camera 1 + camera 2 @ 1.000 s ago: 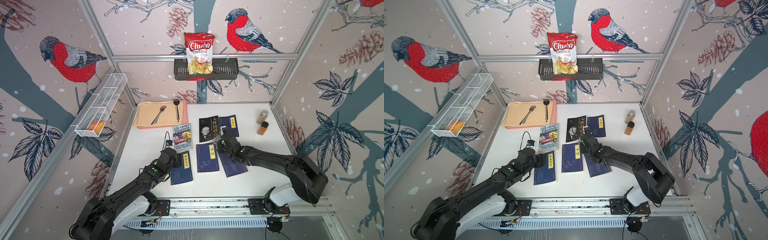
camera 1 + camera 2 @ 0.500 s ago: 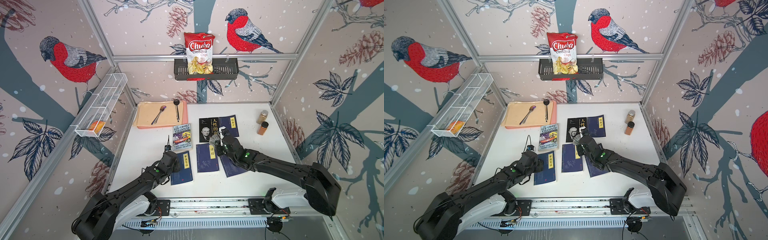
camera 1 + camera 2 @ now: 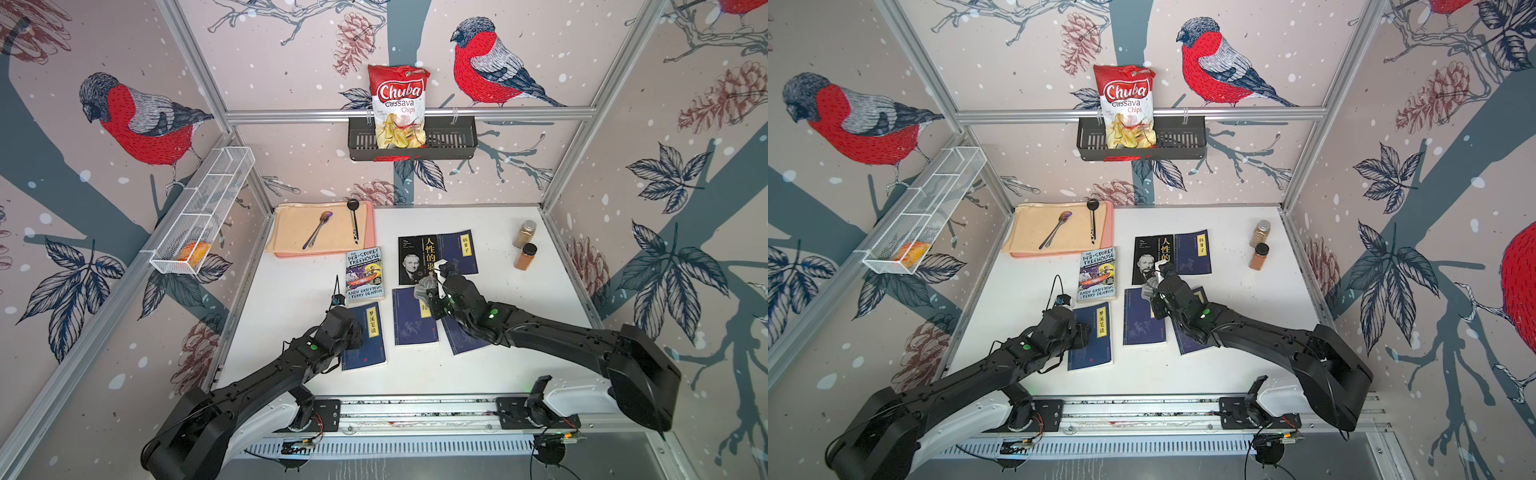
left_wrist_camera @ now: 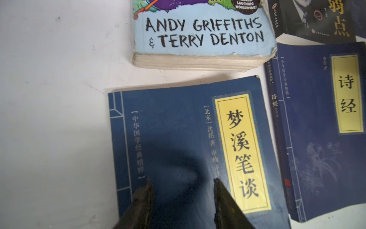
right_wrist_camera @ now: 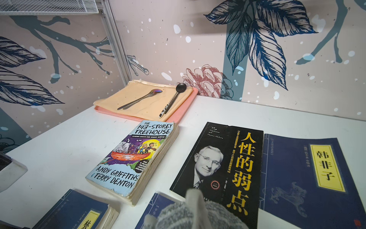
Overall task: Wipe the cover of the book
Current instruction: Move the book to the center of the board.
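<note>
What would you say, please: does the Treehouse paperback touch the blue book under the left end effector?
Apart. The left wrist view shows a strip of white table between the Treehouse paperback and the blue book.

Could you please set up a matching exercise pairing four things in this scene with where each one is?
Things:
1 chips bag
2 silver spoon
3 grey cloth
4 orange jar

Places:
A on the beige mat
B in the right gripper
C in the black basket
D on the bare table

Pairs: 1-C, 2-A, 3-B, 4-D.
</note>
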You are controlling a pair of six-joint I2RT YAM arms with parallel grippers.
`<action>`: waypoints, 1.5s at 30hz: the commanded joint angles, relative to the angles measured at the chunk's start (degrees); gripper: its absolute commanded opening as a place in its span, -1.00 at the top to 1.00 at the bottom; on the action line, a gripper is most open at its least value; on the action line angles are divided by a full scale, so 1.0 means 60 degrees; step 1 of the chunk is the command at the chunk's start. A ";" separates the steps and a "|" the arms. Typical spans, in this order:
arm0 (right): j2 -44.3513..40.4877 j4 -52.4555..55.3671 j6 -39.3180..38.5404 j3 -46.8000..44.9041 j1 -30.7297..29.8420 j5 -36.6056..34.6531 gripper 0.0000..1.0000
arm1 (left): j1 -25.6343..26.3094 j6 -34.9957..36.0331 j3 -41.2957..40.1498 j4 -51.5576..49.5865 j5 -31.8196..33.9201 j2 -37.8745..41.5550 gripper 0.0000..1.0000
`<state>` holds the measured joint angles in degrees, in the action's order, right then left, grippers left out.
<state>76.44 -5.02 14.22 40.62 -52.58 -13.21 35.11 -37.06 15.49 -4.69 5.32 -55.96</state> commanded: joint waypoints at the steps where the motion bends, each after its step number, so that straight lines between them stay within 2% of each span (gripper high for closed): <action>1: -0.0098 -0.0376 0.0170 -0.0043 -0.0026 0.0213 0.74 | 0.0033 -0.0336 -0.0210 0.0580 -0.0612 -0.0245 0.12; 4: -0.0213 -0.0351 0.0179 -0.0116 -0.0026 0.0268 0.74 | 0.0036 -0.0375 -0.0192 0.0882 -0.0686 -0.0575 0.13; 6: -0.0264 -0.0350 0.0190 -0.0181 -0.0026 0.0283 0.74 | 0.0036 -0.0281 0.0037 0.0444 -0.0343 -0.0647 0.13; 10: -0.0341 -0.0379 0.0236 -0.0274 -0.0027 0.0334 0.74 | 0.0036 -0.0431 0.0796 -0.1726 0.1336 -0.0268 0.05; 12: -0.0351 -0.0409 0.0211 -0.0281 -0.0025 0.0396 0.73 | 0.0062 -0.0885 0.0949 -0.2565 0.1768 0.0032 0.01; 14: -0.0350 -0.0458 0.0161 -0.0308 -0.0027 0.0444 0.72 | 0.0081 -0.1127 0.0906 -0.2649 0.1503 0.0275 -0.09; 18: -0.0322 -0.0543 0.0073 -0.0369 -0.0009 0.0567 0.72 | 0.0286 -0.1766 0.0861 -0.3245 0.2048 0.0395 -0.16; 25: -0.0339 -0.0751 0.0167 -0.0546 -0.0003 0.0952 0.72 | 0.1225 -0.2611 0.1044 -0.3819 0.2568 -0.0536 -0.23; 28: -0.0359 -0.0833 0.0191 -0.0603 0.0002 0.1012 0.72 | 0.1358 -0.2508 0.1142 -0.3676 0.2141 -0.0848 -0.20; 32: -0.0367 -0.0790 0.0207 -0.0589 0.0013 0.1098 0.72 | 0.1388 -0.2321 0.0759 -0.2210 0.0640 -0.0803 -0.10; 34: -0.0398 -0.0776 0.0205 -0.0600 0.0003 0.1101 0.72 | 0.1398 -0.2320 0.0629 -0.1557 0.0288 -0.0779 -0.05; 45: -0.0362 -0.0459 0.0266 -0.0431 -0.0037 0.1650 0.71 | 0.1399 -0.2261 0.0803 -0.0034 0.0105 -0.1748 0.20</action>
<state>74.30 -7.42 15.35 37.36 -52.56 -5.39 43.33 -50.61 20.40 -5.87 9.45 -65.47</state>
